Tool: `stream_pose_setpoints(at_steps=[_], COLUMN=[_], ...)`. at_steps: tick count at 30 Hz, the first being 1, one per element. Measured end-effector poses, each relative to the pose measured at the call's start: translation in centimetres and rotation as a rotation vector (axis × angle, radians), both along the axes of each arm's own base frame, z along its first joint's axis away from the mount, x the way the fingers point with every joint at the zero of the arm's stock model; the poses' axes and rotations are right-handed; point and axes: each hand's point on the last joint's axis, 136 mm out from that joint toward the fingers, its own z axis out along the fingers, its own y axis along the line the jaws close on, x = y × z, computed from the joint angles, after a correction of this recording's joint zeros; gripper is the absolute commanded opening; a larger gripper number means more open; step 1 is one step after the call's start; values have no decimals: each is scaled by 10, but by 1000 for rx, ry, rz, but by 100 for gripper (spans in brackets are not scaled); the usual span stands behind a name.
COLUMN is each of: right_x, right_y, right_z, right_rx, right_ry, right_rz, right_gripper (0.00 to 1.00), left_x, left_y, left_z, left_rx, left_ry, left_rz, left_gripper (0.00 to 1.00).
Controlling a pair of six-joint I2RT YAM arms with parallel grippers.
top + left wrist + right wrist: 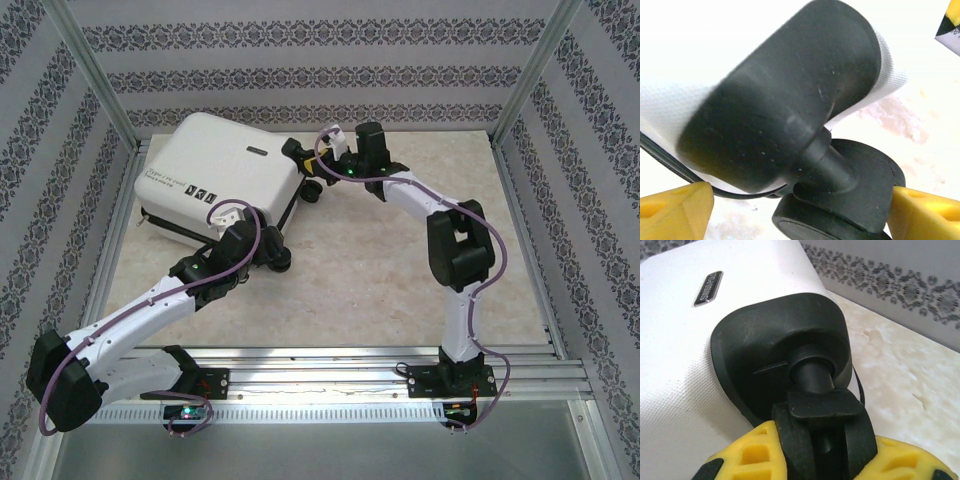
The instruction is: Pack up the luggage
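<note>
**Top view:** luggage (215,175) lies flat and closed on the far-left part of the table (400,290), white shell up, wheel end facing right. The left arm reaches in from the near-left. Left gripper (268,252) sits at the luggage's near-right corner, right at the near caster wheel (281,262). The right arm rises from the near-right and bends left along the far side. Right gripper (316,168) is at the luggage's far-right corner. Jaw state of both is too small to read from up here.

**Left wrist view:** near caster wheel (850,200) is close up, hanging off the near wheel housing (785,100), with white shell behind. Yellow fingertips (675,212) sit at the two lower corners of the view, spread wide, with the wheel in the gap. One tip is clear of the wheel. The other is just beside it, and I can't tell if it touches. Left gripper is wide, gripping nothing.

**Right wrist view:** far caster wheel (822,440) sits on its stem below the far wheel housing (775,335). A small dark badge (707,288) shows on the white shell above. Yellow fingers (752,457) press against both sides of the wheel, jaws narrow. Right gripper is clamped on that wheel. Marbled table surface is to the right, and the patterned wall (890,285) lies beyond it.
</note>
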Motion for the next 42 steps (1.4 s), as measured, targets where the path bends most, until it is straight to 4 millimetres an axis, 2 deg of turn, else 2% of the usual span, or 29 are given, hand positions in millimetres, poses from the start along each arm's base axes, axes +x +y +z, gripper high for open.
stream_pose_setpoints(at_steps=[5, 12, 15, 18, 20, 26, 33, 42], right_x=[-23, -78, -112, -147, -159, -167, -159, -159], right_y=[-31, -77, -85, -83, -83, -78, -69, -66], right_z=[0, -1, 1, 2, 3, 2, 3, 3], right_rx=[6, 21, 14, 11, 13, -8, -21, -26], right_ry=[12, 34, 32, 36, 41, 50, 61, 66], right_rz=[-123, -337, -434, -493, -514, -509, -492, -478], right_gripper=[0, 0, 0, 0, 0, 0, 0, 0], left_x=[-2, 5, 18, 33, 43, 56, 56, 62], left_y=[-1, 9, 28, 48, 55, 49, 32, 43], left_z=[6, 0, 3, 10, 15, 32, 34, 24], left_rx=[56, 102, 148, 219, 259, 301, 292, 363], left_ry=[1, 63, 92, 116, 120, 74, 51, 76], left_rz=[-51, -116, -102, -77, -77, -145, -261, -227], left_gripper=[92, 92, 92, 92, 92, 91, 87, 81])
